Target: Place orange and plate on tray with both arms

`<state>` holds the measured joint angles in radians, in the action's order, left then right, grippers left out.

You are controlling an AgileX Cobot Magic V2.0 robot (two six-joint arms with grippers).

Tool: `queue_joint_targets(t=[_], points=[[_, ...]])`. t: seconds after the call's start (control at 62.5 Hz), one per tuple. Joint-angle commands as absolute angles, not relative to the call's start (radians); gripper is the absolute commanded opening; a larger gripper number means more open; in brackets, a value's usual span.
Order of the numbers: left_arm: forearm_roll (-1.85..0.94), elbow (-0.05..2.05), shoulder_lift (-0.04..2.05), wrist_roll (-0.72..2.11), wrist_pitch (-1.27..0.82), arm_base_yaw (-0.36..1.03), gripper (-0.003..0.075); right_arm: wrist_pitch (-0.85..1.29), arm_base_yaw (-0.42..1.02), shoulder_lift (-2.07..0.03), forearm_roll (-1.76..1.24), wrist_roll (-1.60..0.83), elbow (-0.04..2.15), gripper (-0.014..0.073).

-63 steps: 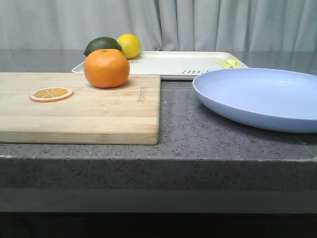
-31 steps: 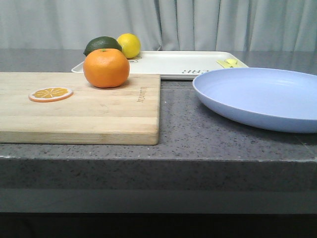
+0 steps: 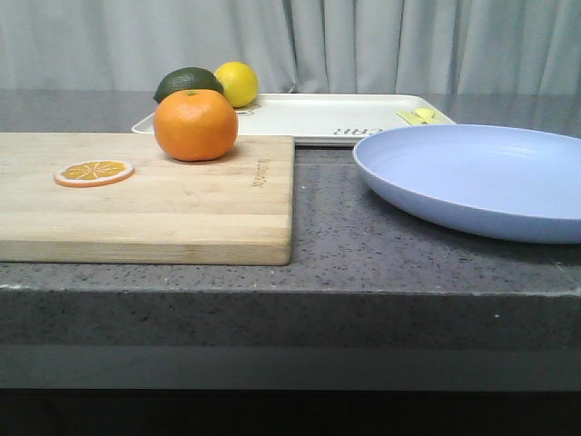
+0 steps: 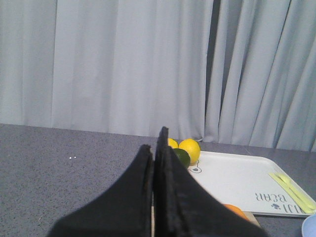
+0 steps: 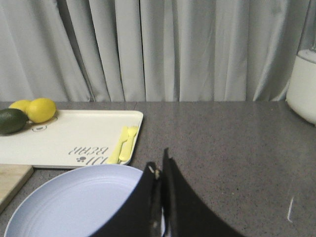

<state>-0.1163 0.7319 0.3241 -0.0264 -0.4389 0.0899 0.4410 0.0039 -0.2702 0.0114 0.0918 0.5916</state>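
You've got a bright orange (image 3: 195,124) with a small green stem dimple at left centre of the front view, on a pale striped-grain wooden cutting board (image 3: 145,195) with a small dark logo along its right edge. Orange slice disc (image 3: 93,172): orange segments, pale rim. Behind them, a dark green fruit (image 3: 187,83) and a yellow lemon (image 3: 237,83). Tray (image 3: 318,116) is cream-white with dark lettering and a yellow-green mark at its right end. Plate (image 3: 477,177) at right is plain matte lavender-blue. Table (image 3: 363,254) is speckled dark grey, curtain (image 3: 363,41) light grey. Both wrist views show you black gripper fingers (image 4: 165,197).
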Motion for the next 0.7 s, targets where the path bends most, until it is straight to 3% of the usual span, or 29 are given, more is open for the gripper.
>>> queue_joint_targets(t=[0.0,0.544,0.608,0.688], points=[[-0.127,0.771,0.376,-0.030,-0.388,0.090,-0.0020,0.420,-0.002,-0.341,0.025,0.085,0.645,-0.0067],[-0.118,0.722,0.425,-0.030,-0.439,0.090,-0.0018,0.503,-0.002,-0.486,0.025,0.085,0.642,-0.0062],[-0.116,0.722,0.437,-0.030,-0.456,0.090,0.0004,0.523,-0.002,-0.495,0.025,0.080,0.642,-0.0015],[-0.116,0.722,0.451,-0.030,-0.460,0.090,0.0120,0.542,-0.002,-0.496,0.025,0.067,0.642,0.0113]])
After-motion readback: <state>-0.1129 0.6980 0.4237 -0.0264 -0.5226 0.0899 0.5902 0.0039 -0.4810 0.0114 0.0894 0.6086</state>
